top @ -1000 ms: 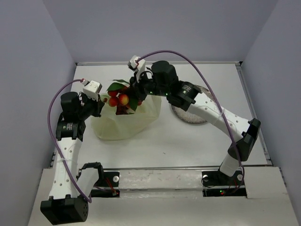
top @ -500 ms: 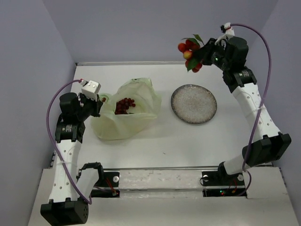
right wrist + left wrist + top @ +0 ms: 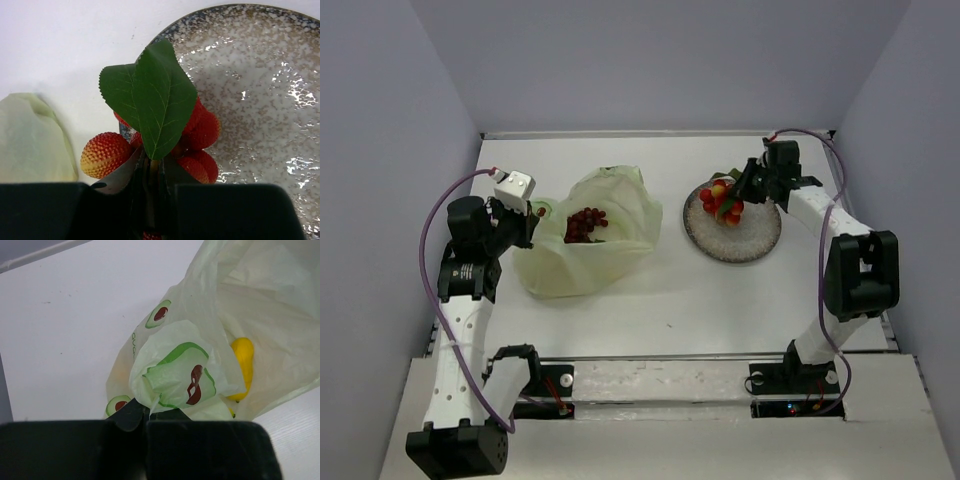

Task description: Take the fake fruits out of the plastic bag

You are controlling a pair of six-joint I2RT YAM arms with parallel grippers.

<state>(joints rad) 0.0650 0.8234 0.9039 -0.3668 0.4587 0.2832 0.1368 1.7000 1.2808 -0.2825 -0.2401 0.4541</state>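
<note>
right wrist shows my right claw clamped on the berry cluster over the plate's left rim; i'd shift right before releasing. left claw pinches the bag.

A: Your arms, colours?
B: White links, black joints, black bases on left arm and right arm.
A: Cables?
B: A purple cable loops along each. There's a white camera box on your left wrist. Black left gripper, black right gripper.
</note>
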